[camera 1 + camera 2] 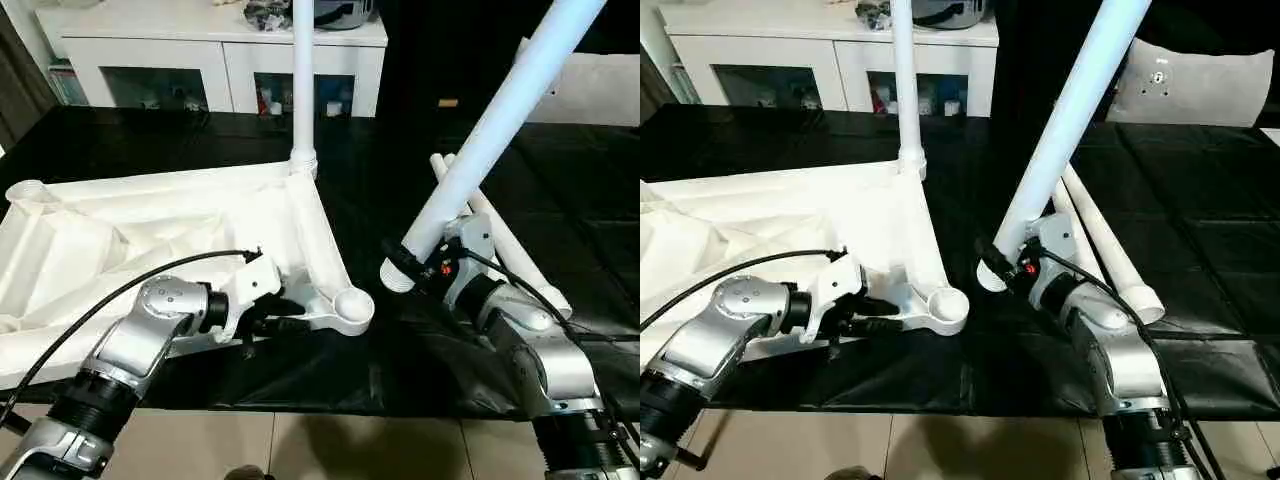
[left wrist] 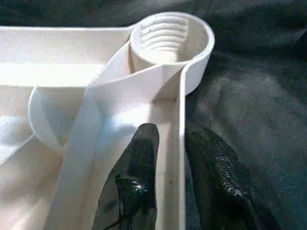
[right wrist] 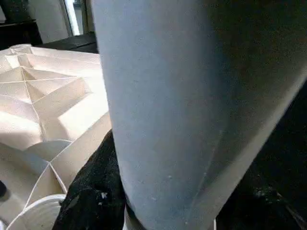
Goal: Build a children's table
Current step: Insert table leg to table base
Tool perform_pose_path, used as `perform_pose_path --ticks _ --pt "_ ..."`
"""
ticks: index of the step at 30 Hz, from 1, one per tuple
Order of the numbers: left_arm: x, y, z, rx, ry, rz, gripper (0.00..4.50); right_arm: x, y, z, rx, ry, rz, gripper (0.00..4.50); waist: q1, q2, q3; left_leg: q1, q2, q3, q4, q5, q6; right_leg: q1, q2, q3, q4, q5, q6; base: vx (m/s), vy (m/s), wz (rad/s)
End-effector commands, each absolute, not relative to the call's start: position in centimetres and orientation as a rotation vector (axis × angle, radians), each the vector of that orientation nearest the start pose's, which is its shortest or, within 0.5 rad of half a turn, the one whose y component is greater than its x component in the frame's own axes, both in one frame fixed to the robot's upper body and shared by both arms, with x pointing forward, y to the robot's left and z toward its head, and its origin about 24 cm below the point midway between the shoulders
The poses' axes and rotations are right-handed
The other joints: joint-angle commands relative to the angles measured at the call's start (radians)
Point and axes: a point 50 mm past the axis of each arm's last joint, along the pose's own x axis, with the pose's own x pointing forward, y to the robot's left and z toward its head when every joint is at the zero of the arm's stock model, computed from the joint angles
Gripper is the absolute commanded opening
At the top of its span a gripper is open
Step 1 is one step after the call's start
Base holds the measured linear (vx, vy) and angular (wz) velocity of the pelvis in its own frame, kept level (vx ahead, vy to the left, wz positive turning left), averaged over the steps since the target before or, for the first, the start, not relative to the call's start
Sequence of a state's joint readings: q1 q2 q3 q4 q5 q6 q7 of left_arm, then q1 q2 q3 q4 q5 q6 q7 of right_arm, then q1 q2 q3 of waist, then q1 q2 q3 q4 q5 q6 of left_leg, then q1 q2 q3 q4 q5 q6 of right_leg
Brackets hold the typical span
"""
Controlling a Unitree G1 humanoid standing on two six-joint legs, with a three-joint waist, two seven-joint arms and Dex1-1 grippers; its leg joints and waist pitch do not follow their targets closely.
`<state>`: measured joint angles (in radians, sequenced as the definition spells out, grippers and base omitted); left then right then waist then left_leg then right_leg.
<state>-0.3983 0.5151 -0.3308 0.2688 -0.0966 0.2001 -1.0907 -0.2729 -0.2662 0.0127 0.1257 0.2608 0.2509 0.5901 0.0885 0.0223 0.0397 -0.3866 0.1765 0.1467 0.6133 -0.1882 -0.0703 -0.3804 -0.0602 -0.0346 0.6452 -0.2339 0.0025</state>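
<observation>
Left eye view is showing the white table top [image 1: 150, 230] lying upside down on a black mat [image 1: 400, 370], with its ribbed underside facing up. One leg [image 1: 303, 80] is already standing upright in the far corner socket. The near right corner socket [image 1: 352, 307] is standing empty, and its inner thread is visible in the left wrist view.

The left gripper [image 1: 268, 318] is reaching in from the left at the near edge of the top, just beside that empty socket. In the left wrist view one black finger [image 2: 136, 187] is sitting inside the rim and the other outside it, so the jaws are standing narrow around the thin rim wall.

The right gripper [image 1: 425, 268] is holding a second leg [image 1: 500, 120] near its lower end. This leg is tilting up to the far right, and its lower end is hanging just right of the empty socket, apart from it. Two more legs [image 1: 510, 250] are lying on the mat behind the right arm.
</observation>
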Motion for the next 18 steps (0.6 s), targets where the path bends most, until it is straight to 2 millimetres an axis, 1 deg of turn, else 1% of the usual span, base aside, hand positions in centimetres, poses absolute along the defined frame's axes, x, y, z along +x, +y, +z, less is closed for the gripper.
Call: perform_pose_path --ticks 1,3,4,5,9,10,11,13,14,16,18 --pt "28.6 15.5 5.1 0.452 0.449 -1.26 0.79 29.7 -15.3 7.2 -0.002 0.1 0.659 1.9 0.0 0.003 -0.053 0.019 0.045 -0.006 -0.089 -0.201 0.002 0.036 -0.074 0.041 -0.079 -0.05 -0.211 0.0 0.0 0.0" --pt "28.4 15.6 4.9 0.461 0.464 -1.265 0.57 29.7 -15.3 7.3 -0.001 0.099 0.661 1.9 0.0 0.003 -0.052 0.019 0.044 -0.006 -0.09 -0.204 0.001 0.036 -0.075 0.041 -0.079 -0.057 -0.211 0.0 0.0 0.0" --pt "28.3 15.7 4.9 0.466 0.47 -1.268 0.57 29.7 -15.2 7.3 -0.001 0.098 0.662 1.9 -0.001 0.003 -0.052 0.02 0.044 -0.006 -0.091 -0.208 -0.001 0.035 -0.074 0.042 -0.081 -0.068 -0.21 0.0 0.0 0.0" --pt "28.2 15.9 4.7 0.489 0.477 -1.272 0.41 29.7 -15.1 7.3 -0.001 0.095 0.665 1.9 -0.002 0.002 -0.051 0.019 0.044 -0.005 -0.091 -0.209 0.0 0.035 -0.074 0.042 -0.082 -0.073 -0.208 0.0 0.0 0.0" --pt "28.2 16.0 4.5 0.509 0.484 -1.266 0.25 29.9 -14.8 7.4 0.004 0.092 0.68 1.9 -0.002 0.001 -0.051 0.021 0.044 -0.004 -0.092 -0.212 0.0 0.034 -0.075 0.044 -0.084 -0.092 -0.204 0.0 0.0 0.0" --pt "28.2 16.2 4.5 0.535 0.487 -1.265 0.03 29.9 -14.4 7.7 0.016 0.093 0.713 1.9 -0.001 0.0 -0.051 0.02 0.044 -0.004 -0.093 -0.21 0.003 0.035 -0.075 0.044 -0.085 -0.099 -0.203 0.0 0.0 0.0" --pt "28.2 16.2 4.5 0.554 0.485 -1.265 0.0 29.9 -14.0 7.9 0.031 0.096 0.744 1.9 -0.002 -0.002 -0.051 0.019 0.043 -0.004 -0.093 -0.209 0.006 0.035 -0.075 0.043 -0.085 -0.099 -0.202 0.0 0.0 0.0" --pt "28.3 16.3 4.6 0.564 0.478 -1.261 0.0 29.7 -13.5 8.3 0.06 0.101 0.801 1.9 -0.001 0.0 -0.05 0.021 0.044 -0.004 -0.093 -0.209 0.011 0.034 -0.074 0.043 -0.085 -0.104 -0.205 0.0 0.0 0.0" --pt "28.4 16.3 4.7 0.563 0.475 -1.259 0.0 29.7 -13.2 8.5 0.073 0.104 0.826 1.9 -0.001 -0.002 -0.051 0.021 0.045 -0.004 -0.093 -0.206 0.012 0.034 -0.074 0.043 -0.085 -0.102 -0.205 0.0 0.0 0.0" --pt "28.5 16.3 5.0 0.587 0.451 -1.269 0.0 29.3 -12.5 9.0 0.088 0.114 0.923 1.9 0.001 0.0 -0.051 0.02 0.046 -0.004 -0.093 -0.192 0.015 0.034 -0.074 0.042 -0.083 -0.081 -0.206 0.0 0.0 0.0" --pt "28.4 16.1 5.1 0.614 0.429 -1.303 0.0 29.0 -11.9 9.4 0.099 0.12 1.002 1.9 0.002 0.0 -0.052 0.019 0.047 -0.005 -0.093 -0.187 0.019 0.036 -0.074 0.041 -0.082 -0.066 -0.206 0.0 0.0 0.0"
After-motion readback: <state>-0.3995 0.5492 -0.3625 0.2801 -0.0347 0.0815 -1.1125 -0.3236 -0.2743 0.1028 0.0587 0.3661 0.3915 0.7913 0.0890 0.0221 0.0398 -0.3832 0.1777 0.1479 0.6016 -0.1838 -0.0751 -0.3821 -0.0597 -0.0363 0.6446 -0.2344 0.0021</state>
